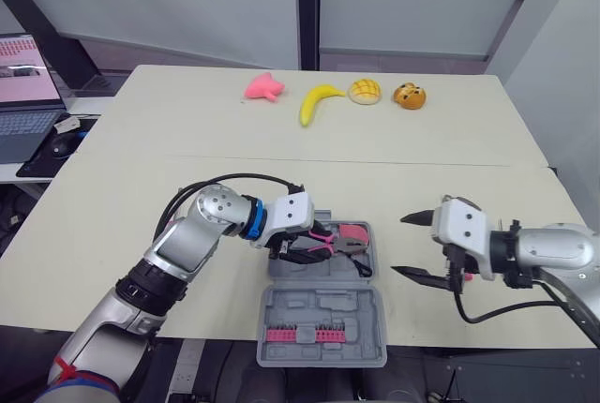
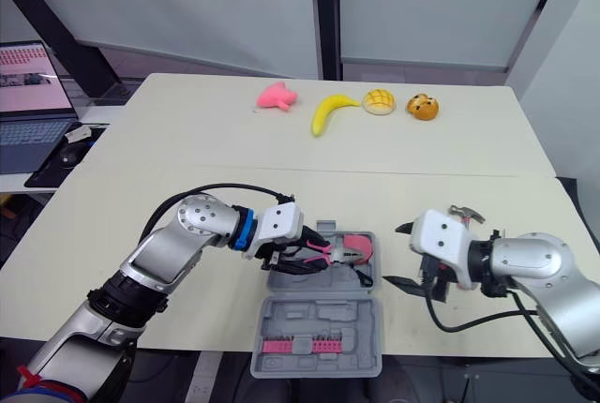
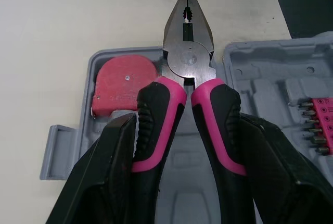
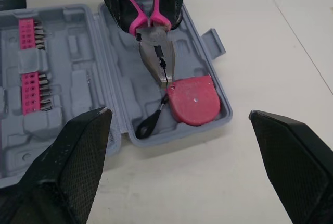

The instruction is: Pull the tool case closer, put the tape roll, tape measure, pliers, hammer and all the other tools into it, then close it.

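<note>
Left eye view: the tool case (image 1: 322, 323) lay open at the table's (image 1: 281, 141) near edge, within reach. The left gripper (image 1: 305, 248) clamped the pliers (image 1: 328, 237) over its far half, beside the stowed tape measure (image 1: 354, 233), apparently to seat them. The right gripper (image 1: 400, 246) stood apart, empty, right of the case. Left wrist view: its fingers (image 3: 104, 172) pinched both pink handles. No writing was legible.
</note>
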